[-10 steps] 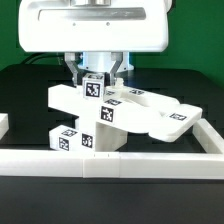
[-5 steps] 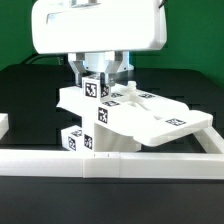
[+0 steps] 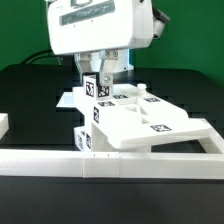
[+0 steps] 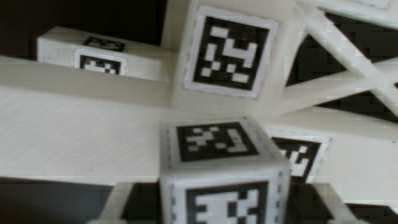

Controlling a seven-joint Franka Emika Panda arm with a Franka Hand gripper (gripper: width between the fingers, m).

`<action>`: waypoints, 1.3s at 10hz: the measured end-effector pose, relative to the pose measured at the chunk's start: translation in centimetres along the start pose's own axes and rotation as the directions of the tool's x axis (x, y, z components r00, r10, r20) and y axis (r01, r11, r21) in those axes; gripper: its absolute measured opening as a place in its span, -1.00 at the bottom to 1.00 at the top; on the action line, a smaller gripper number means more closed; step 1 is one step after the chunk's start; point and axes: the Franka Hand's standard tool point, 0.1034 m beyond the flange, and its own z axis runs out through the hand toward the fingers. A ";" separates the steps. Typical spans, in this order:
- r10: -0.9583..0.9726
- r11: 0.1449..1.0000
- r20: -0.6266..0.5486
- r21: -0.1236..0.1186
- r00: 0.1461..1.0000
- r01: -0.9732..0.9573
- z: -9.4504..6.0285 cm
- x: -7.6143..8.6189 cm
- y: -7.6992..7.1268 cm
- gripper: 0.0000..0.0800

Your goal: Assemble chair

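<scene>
The gripper [image 3: 100,76] stands directly above the chair [image 3: 130,125], its jaws pinching the upright tagged post, while the chair's flat long part stretches toward the exterior view's right, over the counter [image 3: 30,95].

chair [image 3: 135,118] matte white plastic, smooth; claw [image 3: 100,78] housing glossy white plastic; table [image 3: 30,85] matte black.

Chair [image 3: 125,118] sits on the table [image 3: 25,95], just behind the border rail [image 3: 110,165] that runs across the front. Gripper [image 3: 100,78] at 12 o'clock over the chair, at its upright post. Seat plate extends toward 4 o'clock, the exterior view's right. Wrist view: chair parts [image 4: 214,90] fill the frame.
</scene>
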 end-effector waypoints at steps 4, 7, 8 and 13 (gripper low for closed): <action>0.216 0.976 0.010 0.013 0.976 -0.216 0.0 0.0 -0.1 -0.29; 0.196 0.980 0.019 0.025 0.980 -0.196 -0.7 -1.3 -1.2 0.58; 0.198 0.980 0.025 0.032 0.980 -0.198 -1.3 -2.0 -1.2 0.58; 0.191 0.981 0.038 0.036 0.981 -0.193 -2.0 -3.5 -1.3 0.62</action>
